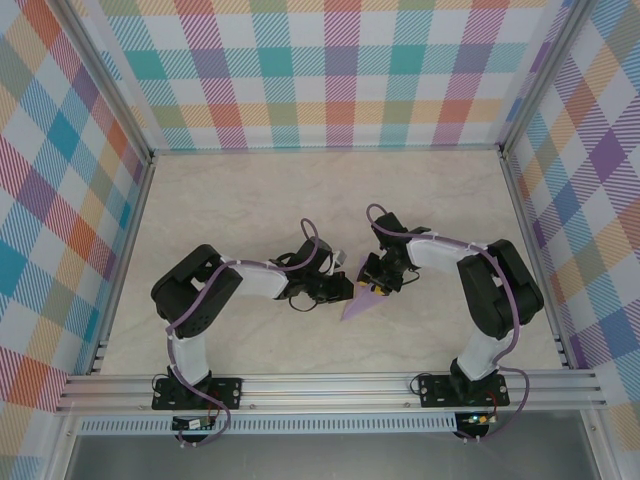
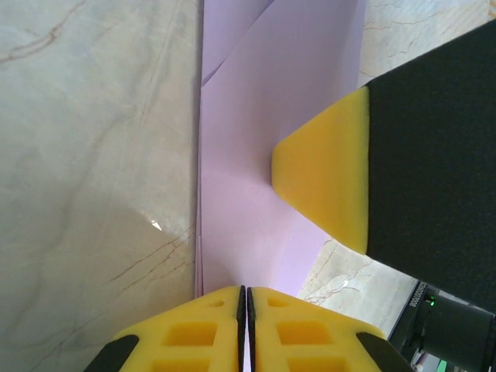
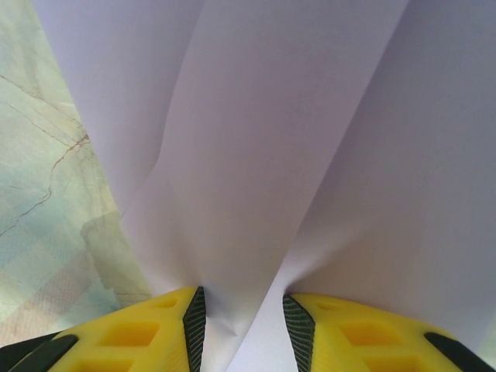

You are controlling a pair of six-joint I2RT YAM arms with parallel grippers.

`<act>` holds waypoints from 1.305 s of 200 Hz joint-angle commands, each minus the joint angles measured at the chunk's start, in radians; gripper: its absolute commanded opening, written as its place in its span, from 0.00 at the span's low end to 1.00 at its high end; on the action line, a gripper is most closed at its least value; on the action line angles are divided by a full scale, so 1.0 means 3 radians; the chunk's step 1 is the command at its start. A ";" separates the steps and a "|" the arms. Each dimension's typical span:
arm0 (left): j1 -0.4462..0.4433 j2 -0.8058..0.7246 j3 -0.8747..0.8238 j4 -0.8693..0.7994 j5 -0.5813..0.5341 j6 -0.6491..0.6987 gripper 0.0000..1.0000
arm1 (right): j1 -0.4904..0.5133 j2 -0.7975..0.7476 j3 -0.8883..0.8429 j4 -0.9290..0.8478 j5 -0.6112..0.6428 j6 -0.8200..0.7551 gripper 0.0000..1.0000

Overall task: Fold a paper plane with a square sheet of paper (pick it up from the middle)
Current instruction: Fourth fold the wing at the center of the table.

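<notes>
The lavender paper [image 1: 362, 305] lies near the middle of the pale marbled counter [image 1: 250, 200], between the two arms and a little nearer their bases. From above it reads as a flat wedge, its point aimed toward the near left.

The left gripper [image 1: 338, 290] meets the paper at its left edge. In the left wrist view its jaws [image 2: 245, 310] are pressed together, with only a hairline seam between the yellow pads, and the paper [image 2: 256, 116] runs straight down beneath that seam – it is not pinched there. A crease slants across the sheet farther out, and the counter [image 2: 93, 155] shows beside it.

The right gripper [image 1: 378, 283] reaches the paper from the far right side. One of its yellow fingertips [image 2: 325, 178] rests against the sheet's surface. In its own wrist view the jaws [image 3: 242, 310] stand partly apart – the paper [image 3: 263, 139] narrows into a buckled fold that drops into the gap between them. Whether the pads actually clamp that fold I cannot tell.

Plaid walls [image 1: 330, 70] enclose the counter.
</notes>
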 commanded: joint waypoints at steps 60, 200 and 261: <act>-0.0023 0.0089 0.0105 -0.0195 -0.0094 0.0110 0.10 | -0.0001 0.0429 -0.0147 -0.0137 0.0309 0.0018 0.38; -0.0020 0.0119 0.0149 -0.0283 -0.0117 0.0147 0.10 | 0.0014 0.0544 -0.0117 -0.0181 0.0345 0.0011 0.34; -0.0023 0.0154 0.0190 -0.0474 -0.0155 0.0221 0.10 | 0.0034 0.0596 -0.0101 -0.0206 0.0347 0.0016 0.33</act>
